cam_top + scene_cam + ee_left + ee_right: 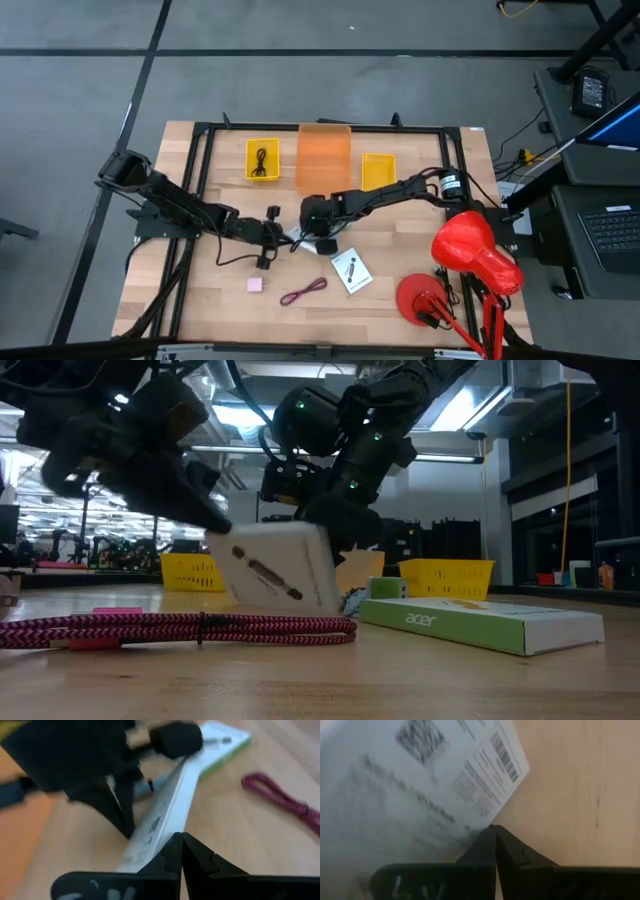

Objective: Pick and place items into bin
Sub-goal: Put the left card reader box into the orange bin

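A white card box point(280, 565) with black print stands tilted on the table between my two grippers, also seen as the white card box point(325, 243). My left gripper point(181, 840) is shut and comes at it from the table's left. My right gripper point(495, 832) is shut and comes from the right, slanting down. A second white card box point(350, 270) with a green side lies flat nearer the front. The maroon cord point(303, 292) and the pink square point(255, 284) lie on the wood toward the near edge. My left gripper lays its shut fingertips against the box's narrow side point(159, 832), slanting down from the table's left. The box stands tilted with its lower edge point(285, 605) on the table. My right gripper sets its shut fingertips against the box's printed face near a corner point(482, 815), slanting down from the right, opposite the left gripper. In the low view it meets the box's lower part from behind.
Along the far side stand a yellow bin point(263, 160) holding a black cord, an orange bin point(324, 155) and another yellow bin point(378, 172). A red lamp point(470, 250) stands at the right front. Bare wood lies at the near left.
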